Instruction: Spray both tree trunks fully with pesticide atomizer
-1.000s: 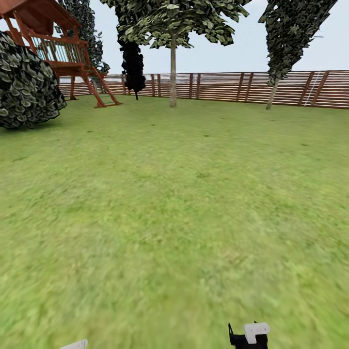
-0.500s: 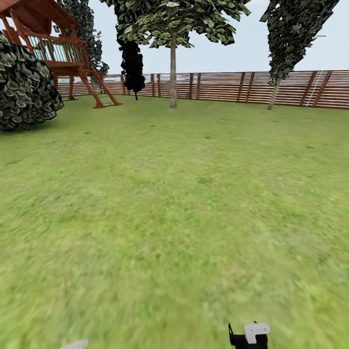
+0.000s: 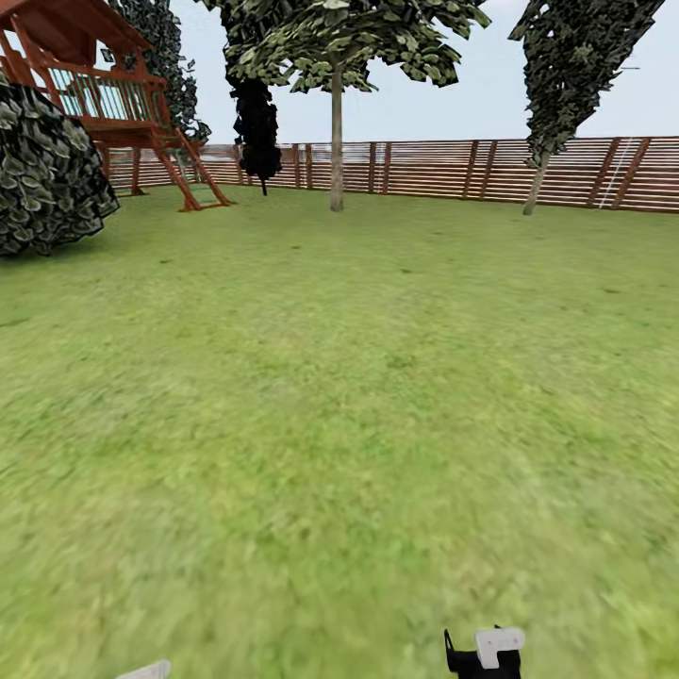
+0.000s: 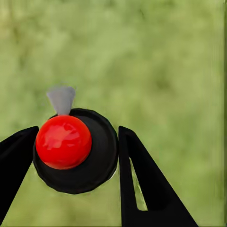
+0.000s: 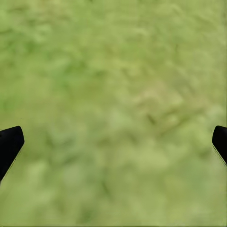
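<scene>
The left gripper has its two dark fingers pressed against either side of the pesticide atomizer, whose round black body and glossy red top sit squarely between them, with a small grey nozzle poking out past the top; only blurred grass lies beyond it, so the sprayer is carried clear of the ground. The right gripper hangs with its fingers spread wide at the two edges of its wrist view, holding nothing above the lawn. In the head view a black and white part of the right arm peeks in at the bottom edge. Over the last second the whole head picture has slid a little: the bush and the wooden play tower at the left have drifted further toward the left edge, and the leaning tree at the right has shifted slightly rightward, while the arm part keeps its place in the frame. That reads as the camera moving forward with the base, not as the things moving. The straight tree trunk ahead stands before the slatted fence, far off across open grass. I judge the pickup done and the robot in transit; spraying must wait until the trunk is close.
</scene>
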